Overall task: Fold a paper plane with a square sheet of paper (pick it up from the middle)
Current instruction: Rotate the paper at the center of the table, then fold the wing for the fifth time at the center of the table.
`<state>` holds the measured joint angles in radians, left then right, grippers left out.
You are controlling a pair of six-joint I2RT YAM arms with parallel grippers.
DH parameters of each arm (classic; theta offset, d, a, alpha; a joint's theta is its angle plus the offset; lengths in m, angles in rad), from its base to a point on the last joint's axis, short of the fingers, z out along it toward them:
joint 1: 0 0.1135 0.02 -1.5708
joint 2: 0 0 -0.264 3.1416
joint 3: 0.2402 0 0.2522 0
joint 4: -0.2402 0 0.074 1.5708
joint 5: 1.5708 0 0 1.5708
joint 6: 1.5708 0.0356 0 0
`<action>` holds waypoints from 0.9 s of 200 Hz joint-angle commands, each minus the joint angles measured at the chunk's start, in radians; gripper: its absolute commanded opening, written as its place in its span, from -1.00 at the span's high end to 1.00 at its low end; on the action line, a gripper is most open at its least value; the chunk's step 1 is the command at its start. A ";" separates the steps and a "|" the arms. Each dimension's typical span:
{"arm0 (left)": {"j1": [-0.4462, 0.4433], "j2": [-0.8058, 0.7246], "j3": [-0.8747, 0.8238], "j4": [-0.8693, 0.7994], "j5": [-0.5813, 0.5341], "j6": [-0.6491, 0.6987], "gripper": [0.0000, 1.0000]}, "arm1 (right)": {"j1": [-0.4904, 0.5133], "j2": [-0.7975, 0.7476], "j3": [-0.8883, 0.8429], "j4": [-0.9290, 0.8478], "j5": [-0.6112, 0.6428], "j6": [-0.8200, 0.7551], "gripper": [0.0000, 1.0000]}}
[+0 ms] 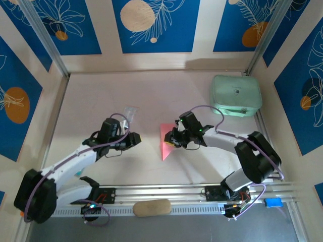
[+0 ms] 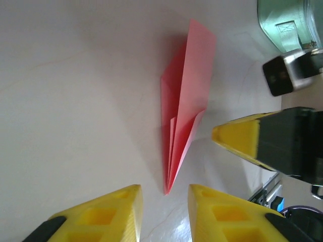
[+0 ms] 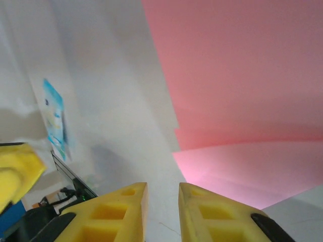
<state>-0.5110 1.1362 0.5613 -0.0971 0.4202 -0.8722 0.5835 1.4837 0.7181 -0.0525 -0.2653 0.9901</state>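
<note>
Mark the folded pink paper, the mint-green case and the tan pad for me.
folded pink paper [image 2: 186, 85], left wrist view, on its upper flap.
mint-green case [image 1: 236, 95], top external view, middle of its lid.
tan pad [image 1: 151, 207], top external view, its centre.

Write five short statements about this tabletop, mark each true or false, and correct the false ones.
1. The pink paper is already folded to a point. True.
2. The left pincer is clamped on the paper. False: its fingers stand apart with nothing between them, and the paper lies ahead of them.
3. The mint-green case sits at the far right of the table. True.
4. The tan pad lies on the paper. False: it lies at the near edge, well apart from it.
5. The clear packet rests against the mint-green case. False: it lies just beyond the left pincer.
</note>
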 commanded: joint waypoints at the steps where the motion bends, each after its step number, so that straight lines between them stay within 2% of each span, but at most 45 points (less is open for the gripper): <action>1: -0.034 0.102 0.097 0.112 0.046 0.008 0.53 | -0.064 -0.010 -0.011 -0.070 -0.004 -0.047 0.53; 40: -0.107 0.318 0.246 0.150 0.067 0.025 0.65 | -0.131 0.013 -0.036 -0.056 -0.069 -0.064 0.53; 65: -0.128 0.426 0.306 0.173 0.071 0.016 0.67 | -0.138 -0.015 -0.052 -0.045 -0.056 -0.081 0.52; 119: -0.139 0.550 0.394 0.206 0.081 0.003 0.70 | -0.152 -0.119 -0.088 -0.084 0.018 -0.118 0.52; 180: -0.146 0.678 0.465 0.260 0.123 -0.041 0.71 | -0.205 -0.194 -0.125 -0.124 -0.017 -0.138 0.50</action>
<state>-0.6464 1.7695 0.9909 0.1204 0.5014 -0.8841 0.3965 1.3079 0.6083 -0.1303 -0.2588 0.8856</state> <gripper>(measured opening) 0.148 0.252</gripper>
